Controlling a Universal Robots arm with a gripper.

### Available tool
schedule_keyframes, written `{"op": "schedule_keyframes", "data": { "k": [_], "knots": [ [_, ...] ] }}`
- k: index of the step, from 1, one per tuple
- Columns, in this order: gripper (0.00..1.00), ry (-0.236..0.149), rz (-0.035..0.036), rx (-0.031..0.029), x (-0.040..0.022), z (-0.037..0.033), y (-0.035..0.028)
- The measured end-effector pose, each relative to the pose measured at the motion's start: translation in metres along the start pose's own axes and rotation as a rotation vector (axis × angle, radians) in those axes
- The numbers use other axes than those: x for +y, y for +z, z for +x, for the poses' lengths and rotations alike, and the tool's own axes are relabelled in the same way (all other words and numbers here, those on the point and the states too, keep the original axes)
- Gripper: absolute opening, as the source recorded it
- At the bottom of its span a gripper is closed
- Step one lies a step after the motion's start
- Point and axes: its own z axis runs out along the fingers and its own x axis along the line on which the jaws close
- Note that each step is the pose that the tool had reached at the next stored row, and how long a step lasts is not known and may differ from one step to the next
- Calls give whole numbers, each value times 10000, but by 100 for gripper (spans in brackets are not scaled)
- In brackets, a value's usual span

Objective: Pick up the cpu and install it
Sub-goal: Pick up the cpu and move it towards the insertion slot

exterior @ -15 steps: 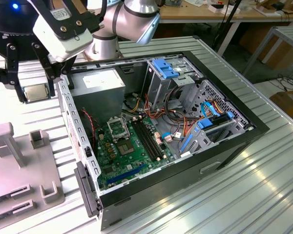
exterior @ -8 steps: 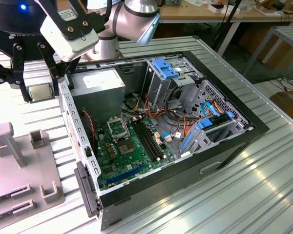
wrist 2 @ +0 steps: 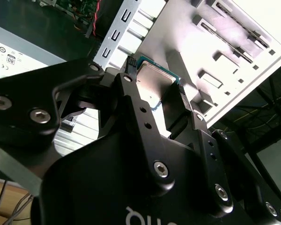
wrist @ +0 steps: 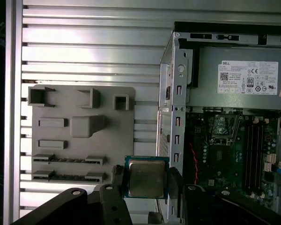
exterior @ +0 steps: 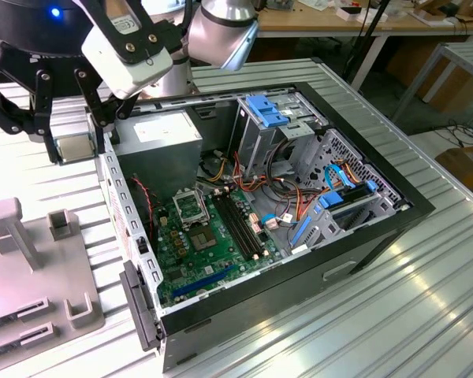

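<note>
Hand [wrist: 145, 179]: black, two-fingered, closed on the small flat square silver-topped, green-rimmed cpu [wrist 2: 155, 84], which is gripped by two opposite edges.
Position: the cpu is held over the ribbed metal tabletop [wrist: 84, 56], just outside the open black computer case [exterior: 394, 213].
Neighbour: a grey plastic fixture plate [wrist: 61, 136] lies alongside.
Socket: a square black metal-framed socket [wrist: 225, 125] is seen inside the case, well apart.

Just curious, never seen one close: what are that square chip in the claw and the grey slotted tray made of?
The cpu: dull silver top with soft glare, likely metal, on a thin green board rim. The grey tray: matte, uniform, moulded blocks; probably plastic.
</note>
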Motion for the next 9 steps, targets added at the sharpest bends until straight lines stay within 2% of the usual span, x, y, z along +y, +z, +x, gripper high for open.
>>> {"op": "schedule_keyframes", "data": {
  "k": [9],
  "knots": [
    [47, 0, 0, 0, -8, -81, 0]
  ]
}}
